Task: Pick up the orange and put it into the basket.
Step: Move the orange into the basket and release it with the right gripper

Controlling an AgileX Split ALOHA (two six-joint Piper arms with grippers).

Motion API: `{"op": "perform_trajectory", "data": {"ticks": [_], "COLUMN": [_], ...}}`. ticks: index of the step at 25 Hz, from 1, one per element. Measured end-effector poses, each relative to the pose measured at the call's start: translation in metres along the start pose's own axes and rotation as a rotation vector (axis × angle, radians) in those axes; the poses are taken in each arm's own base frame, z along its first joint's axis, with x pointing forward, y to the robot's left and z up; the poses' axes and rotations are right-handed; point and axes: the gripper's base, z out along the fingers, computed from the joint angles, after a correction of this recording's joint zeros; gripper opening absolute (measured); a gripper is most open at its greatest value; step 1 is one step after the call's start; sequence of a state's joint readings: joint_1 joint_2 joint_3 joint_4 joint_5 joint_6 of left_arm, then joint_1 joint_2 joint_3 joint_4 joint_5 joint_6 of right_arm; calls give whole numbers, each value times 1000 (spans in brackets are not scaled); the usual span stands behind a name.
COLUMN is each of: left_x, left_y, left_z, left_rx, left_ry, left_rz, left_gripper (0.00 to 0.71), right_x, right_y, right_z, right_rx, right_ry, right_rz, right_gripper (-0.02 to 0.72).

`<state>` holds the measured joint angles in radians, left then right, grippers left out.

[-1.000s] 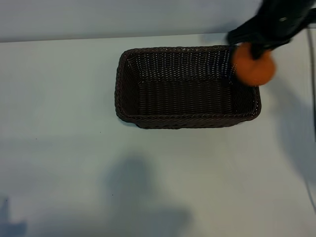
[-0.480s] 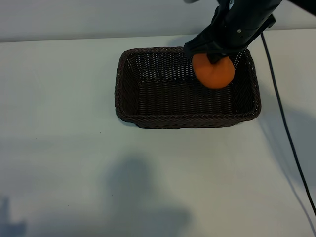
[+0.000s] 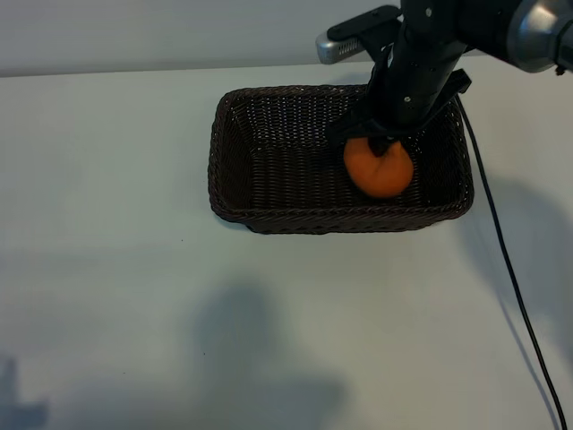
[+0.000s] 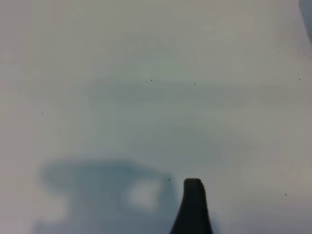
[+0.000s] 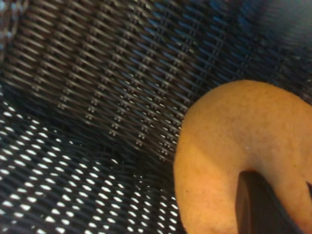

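The right gripper (image 3: 380,150) was clamped on the small round orange fruit (image 3: 379,167), holding it low inside the right half of the dark brown woven wicker basket (image 3: 235,161). Only release remained, by my judgement. The left gripper (image 4: 193,207), out of the exterior view, hung with fingers apart over the bare white table (image 3: 134,296).

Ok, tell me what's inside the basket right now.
Inside the basket is the orange, toward its right end, gripped by the right gripper. The weave directly under the orange is covered; the visible floor holds nothing else.
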<state>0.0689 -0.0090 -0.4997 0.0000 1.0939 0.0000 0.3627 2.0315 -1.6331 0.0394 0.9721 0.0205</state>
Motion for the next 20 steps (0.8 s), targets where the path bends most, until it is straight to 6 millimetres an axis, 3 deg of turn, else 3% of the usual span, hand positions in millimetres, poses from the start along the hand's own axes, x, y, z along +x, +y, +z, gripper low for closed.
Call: {"op": "perform_trajectory", "data": {"ticks": [15,18,20], "left_x": [0,0,0], "left_y": [0,0,0], "left_z": [0,0,0], "left_rx": [0,0,0], "left_ry": [0,0,0], "left_rz": [0,0,0], "left_gripper": [593,593,593], "right_x": [1,1,1], "right_y": [1,1,2], "right_z": [22,22,22], "right_rx": [-14,-22,-25], "right_ry": [37,37,37], "right_rz": [2,8,10], "right_gripper": [101,203,344]}}
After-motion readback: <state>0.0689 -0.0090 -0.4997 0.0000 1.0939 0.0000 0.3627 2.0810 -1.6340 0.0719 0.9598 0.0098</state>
